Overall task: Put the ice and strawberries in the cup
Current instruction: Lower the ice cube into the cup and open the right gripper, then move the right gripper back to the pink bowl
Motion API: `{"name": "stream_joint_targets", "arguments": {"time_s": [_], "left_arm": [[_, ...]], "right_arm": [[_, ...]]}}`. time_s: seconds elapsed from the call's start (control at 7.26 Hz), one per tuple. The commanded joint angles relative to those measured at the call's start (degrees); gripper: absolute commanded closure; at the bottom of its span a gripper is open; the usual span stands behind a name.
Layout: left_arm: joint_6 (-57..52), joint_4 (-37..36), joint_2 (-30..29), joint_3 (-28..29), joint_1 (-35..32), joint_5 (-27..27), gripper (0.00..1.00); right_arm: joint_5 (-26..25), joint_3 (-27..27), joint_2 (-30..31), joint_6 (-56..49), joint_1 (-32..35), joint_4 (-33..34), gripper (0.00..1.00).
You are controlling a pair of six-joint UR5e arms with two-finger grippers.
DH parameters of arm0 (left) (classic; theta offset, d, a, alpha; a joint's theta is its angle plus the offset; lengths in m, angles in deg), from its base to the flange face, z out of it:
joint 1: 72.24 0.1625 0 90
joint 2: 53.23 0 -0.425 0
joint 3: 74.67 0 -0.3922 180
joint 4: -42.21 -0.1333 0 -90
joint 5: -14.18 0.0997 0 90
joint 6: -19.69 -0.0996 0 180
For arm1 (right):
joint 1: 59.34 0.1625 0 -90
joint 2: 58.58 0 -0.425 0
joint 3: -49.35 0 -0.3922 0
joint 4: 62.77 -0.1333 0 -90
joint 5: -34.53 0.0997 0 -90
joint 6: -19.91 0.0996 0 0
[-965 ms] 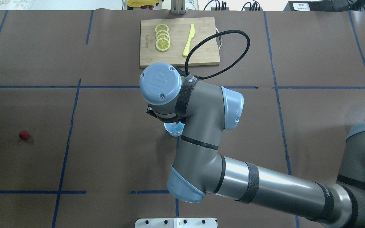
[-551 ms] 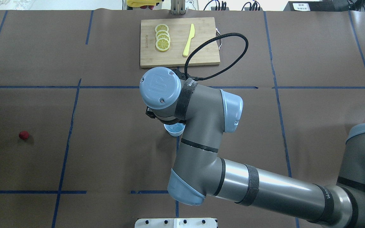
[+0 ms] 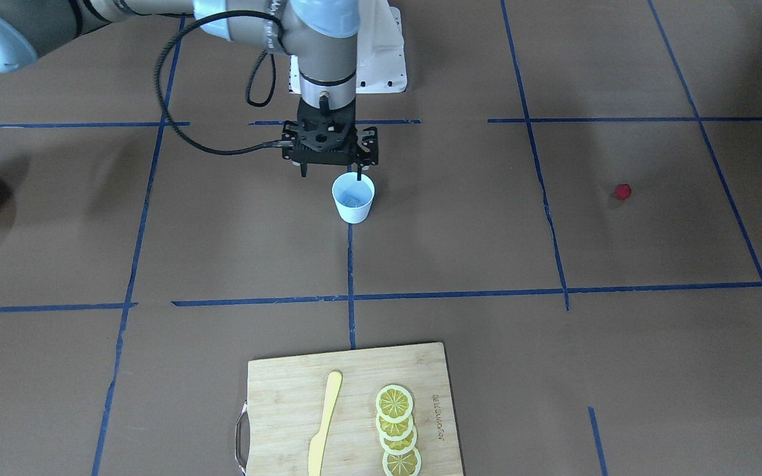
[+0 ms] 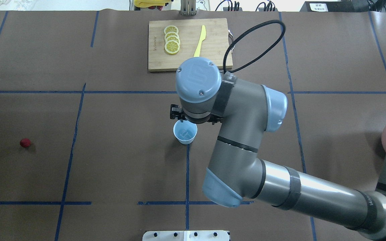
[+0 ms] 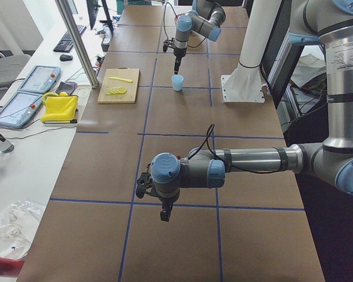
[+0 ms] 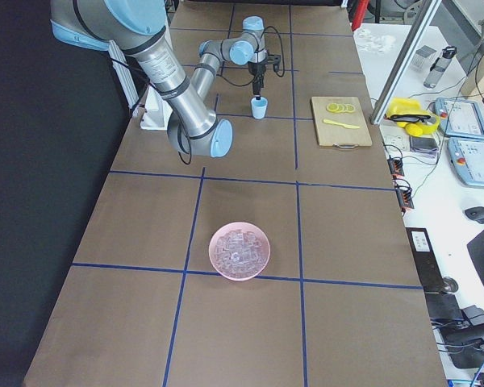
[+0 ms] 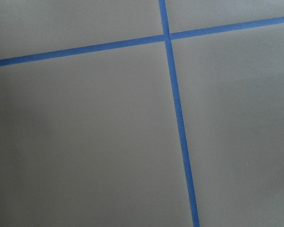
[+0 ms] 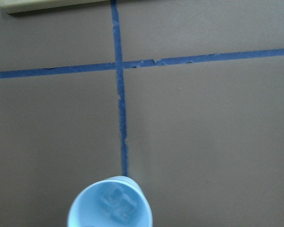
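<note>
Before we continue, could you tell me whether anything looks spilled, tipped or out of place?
Nothing stands out. The cup stands upright with ice inside, the pink bowl is upright, and the strawberry lies alone on the table.

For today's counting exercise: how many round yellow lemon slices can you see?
4 round yellow lemon slices, overlapping in one row on the rectangular wooden cutting board beside the yellow knife; another could hide underneath.

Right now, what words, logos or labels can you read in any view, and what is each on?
"UR": logo on the blue joint cap of the right arm.
Engraved line on the cutting board: too small to read.
White sign beyond the table's far edge: blurred, unreadable.
Lettering on the right arm's forearm: partly hidden, unreadable.
</note>
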State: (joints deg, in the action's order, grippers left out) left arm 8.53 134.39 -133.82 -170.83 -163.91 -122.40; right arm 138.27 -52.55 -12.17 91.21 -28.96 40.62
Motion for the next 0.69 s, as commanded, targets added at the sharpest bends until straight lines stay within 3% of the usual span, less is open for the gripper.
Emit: {"name": "stream_joint_targets", "arguments": {"time_s": [0.0, 0.28, 0.55], "left_arm": [[0.0, -0.2, 0.0, 0.0, 0.0, 0.0, 0.00], [0.0, -0.2, 0.0, 0.0, 0.0, 0.0, 0.00], [0.0, -0.2, 0.0, 0.0, 0.0, 0.0, 0.00]], "right_arm": [[8.4, -12.0, 14.2, -17.4, 9.6, -0.1, 0.02], [14.6, -18.0, 28.3, -36.7, 19.8, -0.6, 0.02], [18.3, -18.5, 39.1, -54.3, 29.4, -3.4, 0.02]]}}
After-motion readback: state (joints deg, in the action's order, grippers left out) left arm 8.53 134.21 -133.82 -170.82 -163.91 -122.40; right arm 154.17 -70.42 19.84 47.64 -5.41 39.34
